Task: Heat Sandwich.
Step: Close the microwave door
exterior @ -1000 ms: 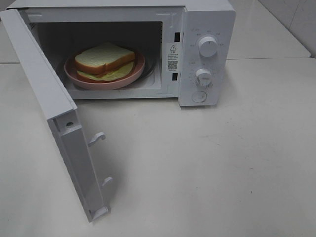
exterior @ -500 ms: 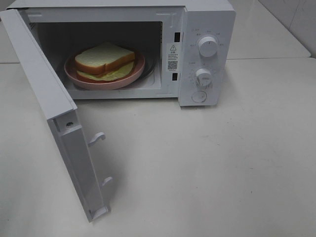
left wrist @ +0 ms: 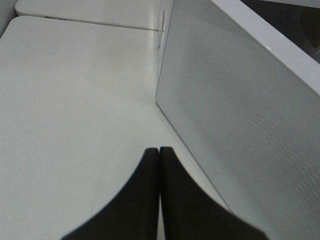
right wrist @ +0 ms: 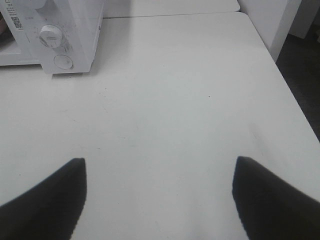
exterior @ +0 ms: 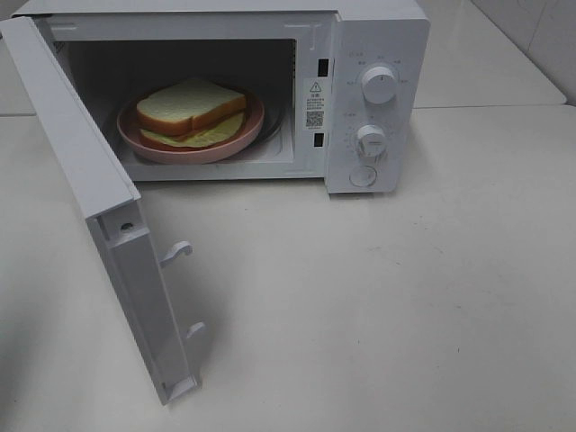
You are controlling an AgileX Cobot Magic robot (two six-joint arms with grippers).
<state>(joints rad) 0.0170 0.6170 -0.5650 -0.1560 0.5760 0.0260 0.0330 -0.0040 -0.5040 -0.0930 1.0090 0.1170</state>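
Far left: left tool (left wrist: 159, 190), dark tapered fingers pressed flat together, gripping nothing, low over the matte white worktop (left wrist: 65, 100) and just beside the outer face of the door (left wrist: 240, 115), a smooth pane with a fine dotted mesh.

Next, from above: same door standing wide open, a flat white plastic slab with two hooked latches (exterior: 177, 250) jutting from the inner edge.

Inside the cavity: sandwich (exterior: 189, 106), thick soft-looking white slices with tan crust and a pale yellow layer peeking out, resting on a round, glossy pink plate (exterior: 193, 151).

Further right: boxy white microwave (exterior: 378, 36) panel with two ribbed round dials (exterior: 379, 84) stacked above a round button (exterior: 363, 176).

Far right: right tool (right wrist: 159, 165), spread wide and empty over bare worktop, well apart from the oven.

Judged about halfway: loading done; left to do, shutting the door and setting the dials.
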